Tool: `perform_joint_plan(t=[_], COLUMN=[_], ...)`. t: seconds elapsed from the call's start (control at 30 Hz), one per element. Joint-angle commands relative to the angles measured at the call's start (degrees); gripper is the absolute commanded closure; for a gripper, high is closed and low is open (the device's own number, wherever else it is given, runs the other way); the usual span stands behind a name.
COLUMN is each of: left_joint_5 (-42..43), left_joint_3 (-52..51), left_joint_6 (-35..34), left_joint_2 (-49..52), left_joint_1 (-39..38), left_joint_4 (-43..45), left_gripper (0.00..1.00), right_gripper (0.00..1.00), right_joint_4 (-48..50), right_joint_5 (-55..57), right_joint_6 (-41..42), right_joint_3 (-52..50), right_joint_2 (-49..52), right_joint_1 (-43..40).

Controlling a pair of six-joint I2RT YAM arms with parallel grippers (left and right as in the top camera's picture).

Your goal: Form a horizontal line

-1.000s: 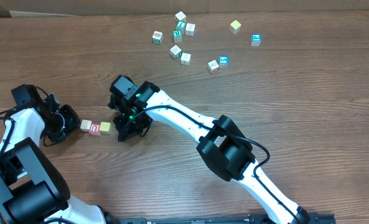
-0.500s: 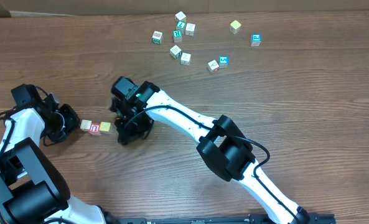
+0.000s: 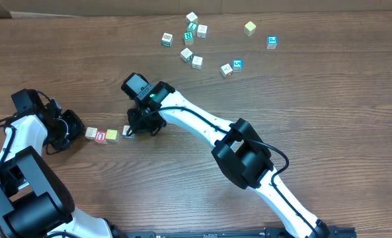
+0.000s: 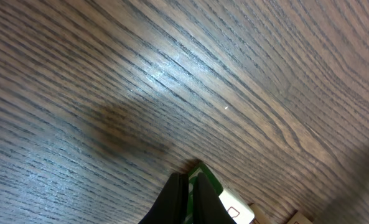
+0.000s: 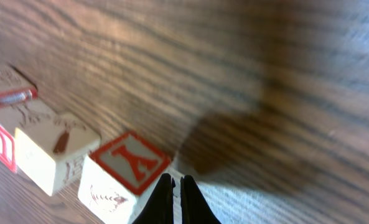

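The last piece of the line, the white wooden letter cube (image 3: 127, 131), sits on the right side of the yellow wooden cube (image 3: 112, 135). A thin gap separates them, and the white one lies a touch further up the table than the yellow one. In the right wrist view it shows a red-framed letter face (image 5: 125, 169) and looks turned slightly off square from its neighbour (image 5: 53, 149).

On the yellow cube's other side are the red-marked wooden cube (image 3: 101, 136) and then the cream-white wooden cube (image 3: 91, 133). These three are packed side by side.

My right gripper (image 3: 136, 127) is just beyond the white cube, on the side away from the yellow one. Its jaws are pressed together and hold nothing (image 5: 175, 186). The fingertips sit at the cube's near corner, though I cannot tell whether they touch it.

The white cube therefore lies between my right gripper and the yellow cube. I judge the coming move to be a short nudge along the row's long axis toward the yellow cube, plus a slight pull down the table to straighten the line. The right arm is plainly the nearer one for this.

My left gripper (image 3: 77, 130) is also closed and empty (image 4: 188, 186). It sits at the far end of the row from the yellow cube, just beside the cream-white cube, where it could act as a backstop.

Count: four cubes in the row and eleven loose letter cubes (image 3: 197, 62), which lie well apart from the yellow cube toward the far side of the brown wood-grain table (image 3: 314, 119).
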Motion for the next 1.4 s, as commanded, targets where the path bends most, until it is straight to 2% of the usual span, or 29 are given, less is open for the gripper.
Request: perform_joint_plan(t=[0.0,0.93,1.13,1.23,1.37], left_joint_5=[0.63,0.66,0.66,0.66,0.66], left_joint_3=[-0.46,-0.46,-0.46,-0.46,-0.46], left_joint_6=[-0.59,-0.59,-0.59,-0.59,-0.59], left_joint_2=[1.03,1.03,1.03,1.03,1.03], left_joint_1=[-0.55,-0.55,-0.55,-0.55,-0.55], left_joint_4=[0.13,0.52,0.52,0.50,0.50], left_gripper=[0.96,0.96,0.95,0.95,0.95], right_gripper=[0.96,0.96,0.96,0.96,0.96], right_joint_4=[0.57,0.63,0.37,-0.52,2.03], right_joint_5=[-0.24,-12.02,-11.28,-6.45,-5.42], right_joint_6=[3.43,3.65,3.61,3.63,3.41], right_joint_3=[-0.22,-0.22,-0.22,-0.22,-0.22], right_joint_2=[-0.28,-0.28,-0.28,-0.28,-0.28], right_joint_1=[-0.09,-0.11,-0.11,-0.11,-0.11])
